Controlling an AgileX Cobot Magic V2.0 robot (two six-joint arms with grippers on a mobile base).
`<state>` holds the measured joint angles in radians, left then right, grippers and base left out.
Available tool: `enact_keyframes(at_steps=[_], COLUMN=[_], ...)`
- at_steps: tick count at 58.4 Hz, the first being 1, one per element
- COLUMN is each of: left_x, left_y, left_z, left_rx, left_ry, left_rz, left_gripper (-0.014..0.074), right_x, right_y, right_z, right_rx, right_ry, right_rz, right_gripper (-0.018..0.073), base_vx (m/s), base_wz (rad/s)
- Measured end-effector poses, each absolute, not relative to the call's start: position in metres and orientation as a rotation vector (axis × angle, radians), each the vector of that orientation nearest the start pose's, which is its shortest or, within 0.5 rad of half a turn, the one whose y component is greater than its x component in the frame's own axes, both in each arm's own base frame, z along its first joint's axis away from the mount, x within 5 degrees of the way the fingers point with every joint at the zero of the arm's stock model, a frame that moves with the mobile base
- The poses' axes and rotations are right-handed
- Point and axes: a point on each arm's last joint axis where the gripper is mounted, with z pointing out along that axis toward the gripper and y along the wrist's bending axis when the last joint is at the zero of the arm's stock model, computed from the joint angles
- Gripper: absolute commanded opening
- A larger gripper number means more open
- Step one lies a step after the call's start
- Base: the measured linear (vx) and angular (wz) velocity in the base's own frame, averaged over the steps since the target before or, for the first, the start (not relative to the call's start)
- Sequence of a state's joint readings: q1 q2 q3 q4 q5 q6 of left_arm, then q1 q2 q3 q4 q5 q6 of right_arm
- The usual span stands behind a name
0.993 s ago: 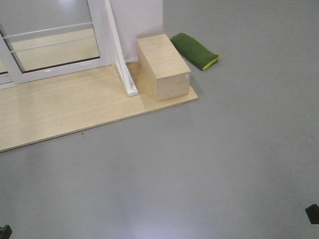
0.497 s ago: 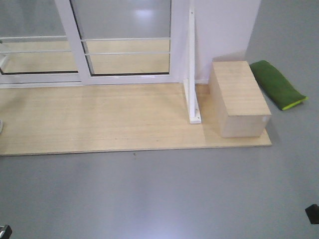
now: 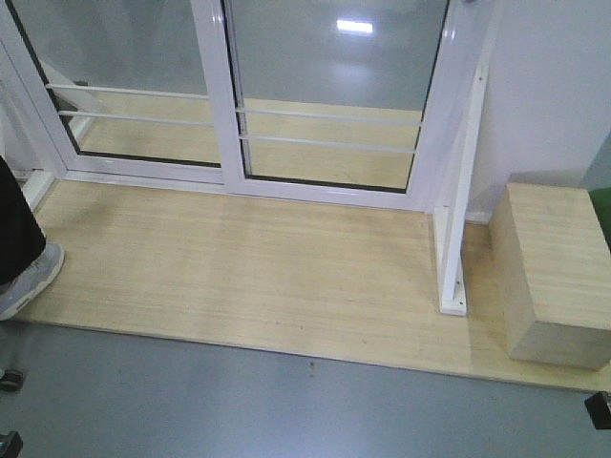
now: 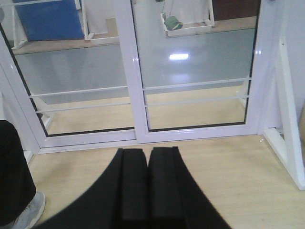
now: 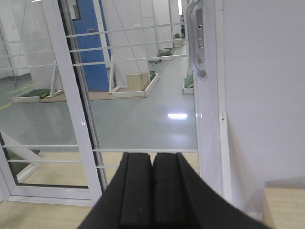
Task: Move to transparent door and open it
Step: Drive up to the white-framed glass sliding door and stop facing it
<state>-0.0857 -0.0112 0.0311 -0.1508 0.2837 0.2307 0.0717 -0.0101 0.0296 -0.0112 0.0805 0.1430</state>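
**Handle was up and to the right, so this looked like the right arm's job**

The bit that mattered: the transparent door (image 3: 334, 86) was the right-hand glass panel. It stood straight ahead of the robot at the back edge of the wooden platform (image 3: 239, 267), shut against the white wall-side frame.

Its pull handle (image 5: 193, 47) only showed in the right wrist view. It sat high on the panel's right side rail, above and a bit right of the right gripper (image 5: 152, 160), and well apart from it. The handle ran vertically, so I'd guess a sideways-closing grasp and then a pull to the left, sliding it toward the other panel (image 3: 124, 67).

The left gripper (image 4: 147, 157) was pointed at the middle stile where the two panels met, with no handle anywhere in its view. So the right arm was clearly the nearer one.

Both grippers were pinched closed with nothing in them. Whichever one reaches would need to spread first.

The door itself was clear glass in a glossy white frame, with two thin white bars low across it. The handle was a curved grey bar, and there was a ceiling-light reflection on the floor beyond the glass.

One thing to watch was the slanted white brace post (image 3: 463, 191), which stood just right of the door near the wooden box (image 3: 554, 258). Somebody's shoe (image 3: 33, 279) was also on the platform's left edge.
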Motion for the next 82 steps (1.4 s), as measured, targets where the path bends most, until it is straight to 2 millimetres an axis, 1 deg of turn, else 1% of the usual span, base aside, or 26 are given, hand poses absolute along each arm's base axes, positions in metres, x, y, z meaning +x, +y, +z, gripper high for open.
enact_keyframes(at_steps=[27,59,82], left_x=[0.0542,0.0542,0.0542], left_y=[-0.0085,-0.0085,-0.0085], left_z=[0.1779,0.1779,0.1779], left_rx=[0.183,0.183,0.183], left_ry=[1.775,1.775,1.775], left_rz=[-0.037,-0.037,-0.037], left_gripper=[0.0003,0.0003,0.0003], right_x=[0.0568,0.0568,0.0568], right_y=[0.0040,0.0040,0.0040], right_z=[0.1964,0.1964,0.1964], right_rx=[0.048,0.048,0.048], right_ry=[1.585,1.585,1.585], right_rz=[0.158,0.158,0.158], right_gripper=[-0.0004,-0.0004,-0.0004], base_vx=[0.48,0.43,0.25], base_wz=[0.07,-0.16,-0.14])
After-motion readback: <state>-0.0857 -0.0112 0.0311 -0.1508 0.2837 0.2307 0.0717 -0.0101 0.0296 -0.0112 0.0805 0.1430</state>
